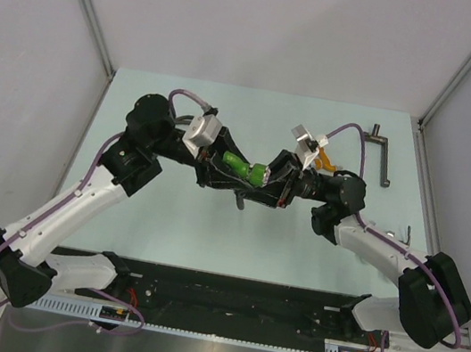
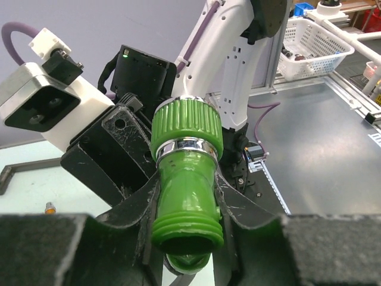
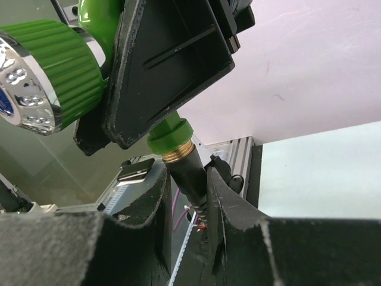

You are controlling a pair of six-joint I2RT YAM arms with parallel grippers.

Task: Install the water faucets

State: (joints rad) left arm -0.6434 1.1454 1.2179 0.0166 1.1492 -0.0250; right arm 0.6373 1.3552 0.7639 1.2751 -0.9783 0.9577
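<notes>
Top external view, from the left: the left arm reaches in over the pale green tabletop, and its left gripper is held up near the middle of the scene. It is clenched on the green faucet, a bright plastic tap-shaped fitting with a ribbed collar and a chrome ring. The left wrist view shows the two black fingers pressed against either side of the faucet's narrower body, with the threaded mouth pointing toward the camera.

Just right of it, the right gripper meets the same fitting from the other side. In the right wrist view its jaws are clamped on a black tube, a short dark cylinder with a brass ring that runs into a green nut on the faucet.

Farther right, the orange faucet shows just beside the right arm's wrist, partly hidden. Beyond it, a dark angular metal bracket lies at the far right of the tabletop, close beside the right arm.
</notes>
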